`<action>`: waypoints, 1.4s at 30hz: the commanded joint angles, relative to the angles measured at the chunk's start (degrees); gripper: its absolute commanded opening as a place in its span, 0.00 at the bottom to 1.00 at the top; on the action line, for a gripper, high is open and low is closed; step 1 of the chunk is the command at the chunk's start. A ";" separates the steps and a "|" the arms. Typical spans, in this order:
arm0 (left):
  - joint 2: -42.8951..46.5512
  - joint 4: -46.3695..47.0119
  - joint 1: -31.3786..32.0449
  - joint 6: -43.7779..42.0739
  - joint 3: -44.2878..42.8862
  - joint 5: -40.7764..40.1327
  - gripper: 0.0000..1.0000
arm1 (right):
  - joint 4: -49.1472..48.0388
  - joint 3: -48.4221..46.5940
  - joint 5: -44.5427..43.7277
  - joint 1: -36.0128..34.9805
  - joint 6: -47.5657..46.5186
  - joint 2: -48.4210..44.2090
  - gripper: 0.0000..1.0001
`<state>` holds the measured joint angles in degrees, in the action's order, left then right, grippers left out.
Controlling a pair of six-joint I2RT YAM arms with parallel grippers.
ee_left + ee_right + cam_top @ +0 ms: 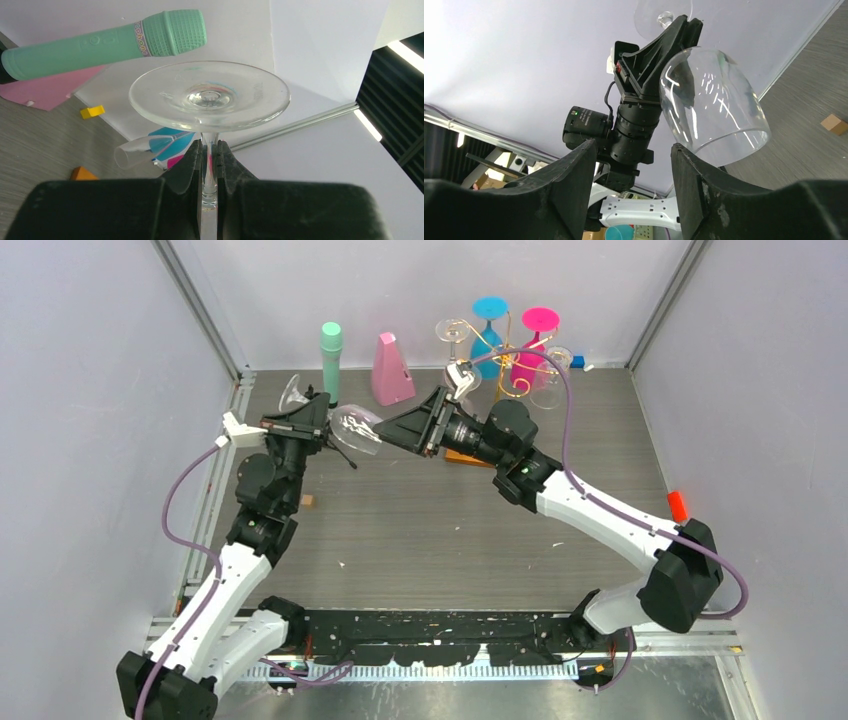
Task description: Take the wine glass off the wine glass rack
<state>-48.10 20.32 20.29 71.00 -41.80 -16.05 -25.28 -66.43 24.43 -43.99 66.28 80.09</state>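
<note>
Standing at the back right, the rack [517, 390] is well apart from the glass [209, 95], which my left gripper [209, 159] pinches by the stem [210, 144], off to the left. My right gripper [634, 170] gapes beside the bowl [714, 110], holding nothing. Thin, slick and brittle, I judge; the stem seems the safest hold.
</note>
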 commanded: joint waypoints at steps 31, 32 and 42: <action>2.48 6.98 -0.08 12.26 0.03 -1.26 0.00 | -5.15 -5.80 -4.77 -4.04 -9.21 2.79 0.55; 2.36 7.01 -0.08 12.31 0.05 -1.04 0.00 | -5.82 -5.98 -4.71 -4.08 -8.93 3.10 0.54; 3.38 7.54 -0.07 12.78 1.42 -0.82 0.00 | -7.06 -7.51 -6.35 -4.35 -6.82 5.91 0.34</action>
<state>-46.11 23.77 20.12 83.00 -39.51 -17.78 -27.64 -70.85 19.55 -47.81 59.00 85.58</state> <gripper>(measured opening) 0.092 0.366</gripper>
